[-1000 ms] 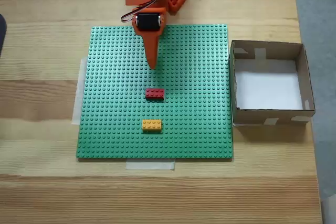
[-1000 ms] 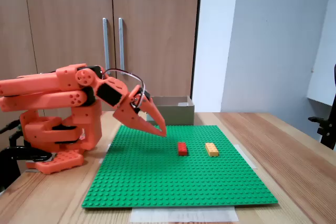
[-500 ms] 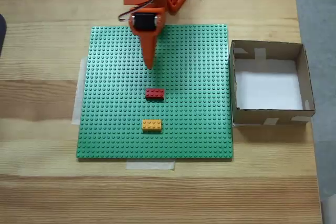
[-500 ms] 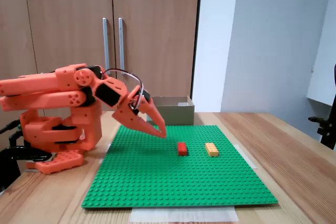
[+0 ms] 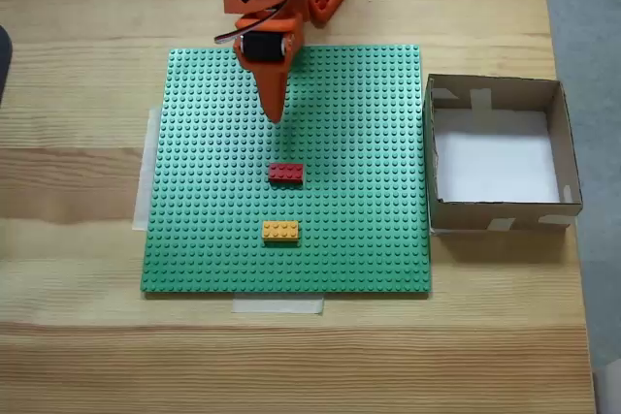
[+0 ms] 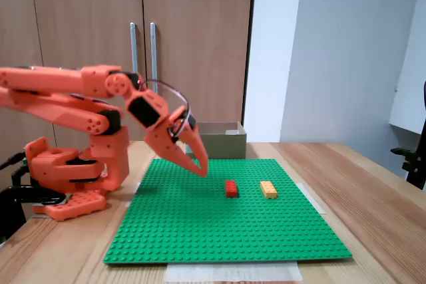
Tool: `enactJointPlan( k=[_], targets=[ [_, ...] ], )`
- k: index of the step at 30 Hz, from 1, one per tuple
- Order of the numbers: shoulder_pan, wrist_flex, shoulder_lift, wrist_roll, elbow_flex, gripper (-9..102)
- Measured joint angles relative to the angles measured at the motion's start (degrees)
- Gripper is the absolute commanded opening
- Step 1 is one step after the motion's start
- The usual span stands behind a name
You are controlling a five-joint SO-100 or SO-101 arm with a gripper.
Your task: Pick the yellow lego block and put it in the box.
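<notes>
Sitting flat on the green studded baseplate (image 5: 194,191), the yellow lego block (image 5: 280,231) lies well beyond the end effector (image 5: 276,115), with the red brick (image 5: 285,173) between the two in the top-down fixed view. In the side fixed view the end effector (image 6: 198,169) hangs above the baseplate (image 6: 200,231), its fingers drawn together to a point and gripping nothing, short of the red brick (image 6: 231,188) and the yellow lego block (image 6: 268,189). My reading is that the reach toward the block is the step in hand; no grasp has begun. The next move calls for carrying the tip over and past the red brick, parting the fingers, and lowering squarely astride the yellow one. The box (image 5: 572,157) stands on the worktop (image 5: 78,65) off to the end effector's side, touching the baseplate's edge. Count: one yellow block, one red brick, one baseplate, one box.
</notes>
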Motion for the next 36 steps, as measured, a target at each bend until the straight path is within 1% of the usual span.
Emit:
enactJointPlan(
  k=[1,6,10,14,20,29,30,36],
  targets=[
    [0.0,1.2,-4.8,0.4,-5.6,-1],
    [0.0,4.2,-14.6,0.6,-17.1,-1],
    [-0.8,8.4,-23.2,0.6,-27.1,0],
    [-1.1,11.9,-30.1,-1.6,-34.2,0],
    [-1.0,14.1,-38.1,-1.8,-42.7,1],
    [-1.3,20.6,-54.0,-0.8,-59.1,9],
    [-1.9,21.4,-57.6,-0.8,-62.8,12],
    [-3.6,23.8,-64.8,-2.7,-70.0,19]
  ],
)
